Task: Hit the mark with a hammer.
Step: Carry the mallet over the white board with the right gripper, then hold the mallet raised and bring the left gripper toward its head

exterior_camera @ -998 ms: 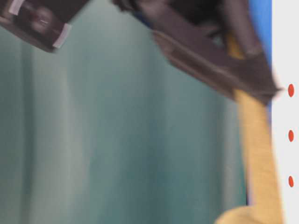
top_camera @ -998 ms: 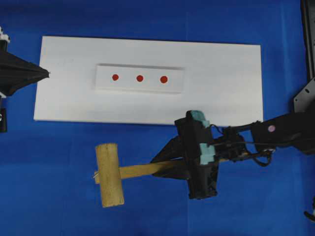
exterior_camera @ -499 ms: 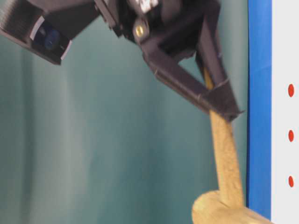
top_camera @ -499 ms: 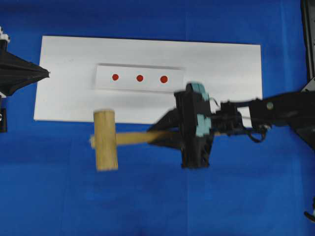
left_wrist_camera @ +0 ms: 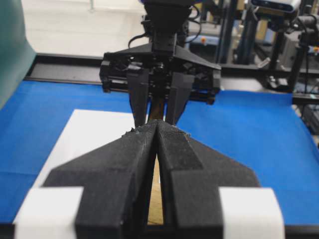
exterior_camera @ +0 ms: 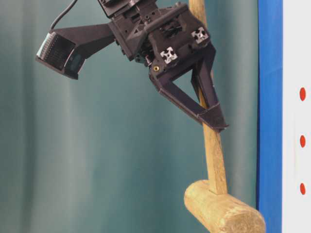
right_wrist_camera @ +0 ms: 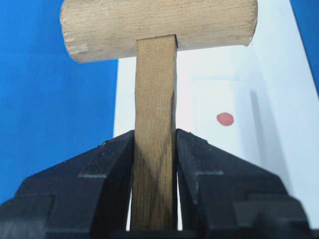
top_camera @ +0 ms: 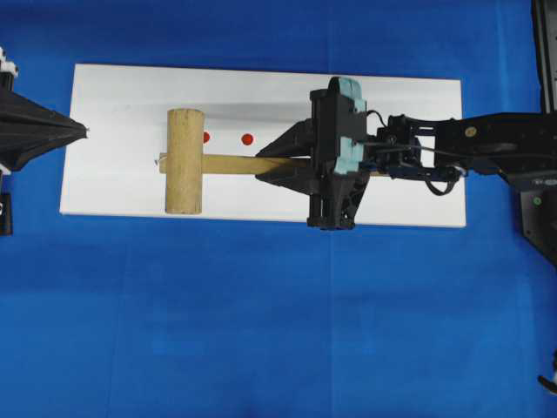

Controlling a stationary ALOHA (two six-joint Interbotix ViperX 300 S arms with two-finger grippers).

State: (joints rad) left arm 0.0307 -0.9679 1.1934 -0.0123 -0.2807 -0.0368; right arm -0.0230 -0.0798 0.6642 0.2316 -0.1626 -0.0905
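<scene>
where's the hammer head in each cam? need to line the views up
Overhead: hammer head left of centre, over the white board.
Table-level: bottom right, beside the blue strip.
Left wrist: head partly visible, low in the view behind the shut left hand, with the handle above it.
Right wrist: across the top, above the right hand clamping the handle.
Shared landmark: the wooden handle, seen in all four.

The hammer [top_camera: 185,162] and right gripper [top_camera: 277,163] hang over the white board [top_camera: 113,174]; the blue worktop [top_camera: 261,322] around lies open.
</scene>
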